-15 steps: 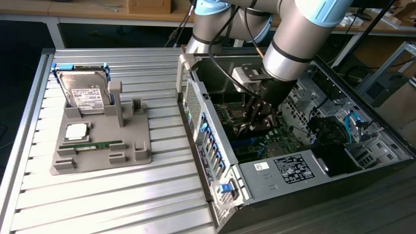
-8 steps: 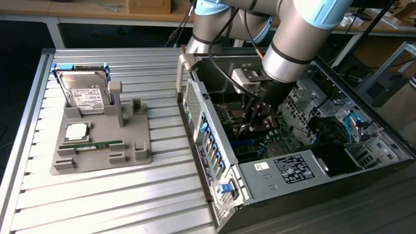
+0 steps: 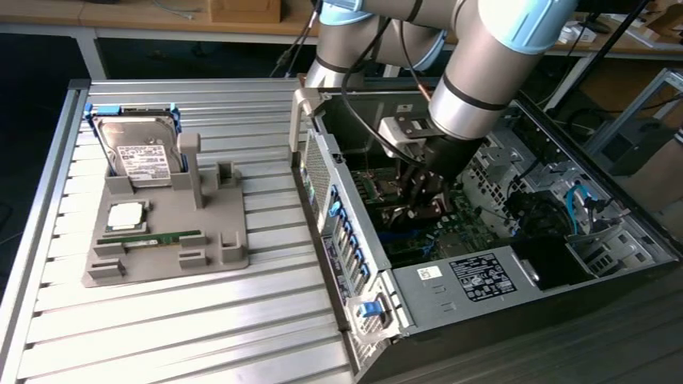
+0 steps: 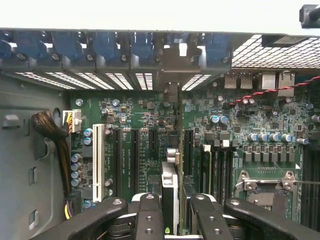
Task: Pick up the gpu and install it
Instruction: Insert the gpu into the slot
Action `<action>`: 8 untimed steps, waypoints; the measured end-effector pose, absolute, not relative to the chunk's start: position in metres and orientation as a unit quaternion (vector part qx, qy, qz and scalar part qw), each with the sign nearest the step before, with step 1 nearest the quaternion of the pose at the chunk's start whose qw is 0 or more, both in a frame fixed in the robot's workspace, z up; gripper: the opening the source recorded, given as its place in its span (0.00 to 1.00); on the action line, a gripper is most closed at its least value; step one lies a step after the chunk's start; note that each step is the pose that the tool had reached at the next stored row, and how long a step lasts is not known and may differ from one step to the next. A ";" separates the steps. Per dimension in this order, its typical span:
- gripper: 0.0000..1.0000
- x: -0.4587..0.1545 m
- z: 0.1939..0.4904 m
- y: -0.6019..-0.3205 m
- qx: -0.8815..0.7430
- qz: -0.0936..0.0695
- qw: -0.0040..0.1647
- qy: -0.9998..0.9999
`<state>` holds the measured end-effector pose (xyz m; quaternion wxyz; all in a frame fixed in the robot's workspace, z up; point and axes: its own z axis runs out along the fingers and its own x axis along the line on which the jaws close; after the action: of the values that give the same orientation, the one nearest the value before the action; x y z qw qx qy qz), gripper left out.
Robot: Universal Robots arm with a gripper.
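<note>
- Jaws of the gripper (image 4: 172,210) pinch the gpu (image 4: 171,165) between them; in the wrist view the dark fingers (image 4: 150,215) press on either side of the thin card, seen edge-on.
- Within the wrist view, the gpu stands upright over the green motherboard (image 4: 150,120), its far end reaching the silver bracket (image 4: 175,65) at the rear slot openings of the case.
- Whether the card's lower edge is seated in a slot cannot be told; the card's own body hides that contact.
- Beside the card lie black expansion slots (image 4: 135,155) and one white slot (image 4: 98,160), all bare.
- From the exterior view, the gripper (image 3: 418,200) is deep inside the open computer case (image 3: 469,280), and the arm (image 3: 481,72) covers much of the board; the card itself is hard to pick out there.
- On the exterior view's left, a grey holder (image 3: 171,232) sits on the slatted table (image 3: 160,336), carrying a hard drive (image 3: 144,156), a processor (image 3: 126,214) and a green memory stick (image 3: 149,238).
- Part of the holder's stand behind the drive is cut off from sight by the drive.
</note>
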<state>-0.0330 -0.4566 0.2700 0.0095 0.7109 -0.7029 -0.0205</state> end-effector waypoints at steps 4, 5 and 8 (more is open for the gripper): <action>0.27 -0.033 0.267 -0.457 0.711 -0.021 0.010 -0.703; 0.27 -0.033 0.266 -0.457 0.711 -0.020 0.010 -0.703; 0.27 -0.033 0.265 -0.457 0.711 -0.020 0.010 -0.703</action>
<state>-0.0330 -0.4567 0.2649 0.0098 0.7109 -0.7029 -0.0204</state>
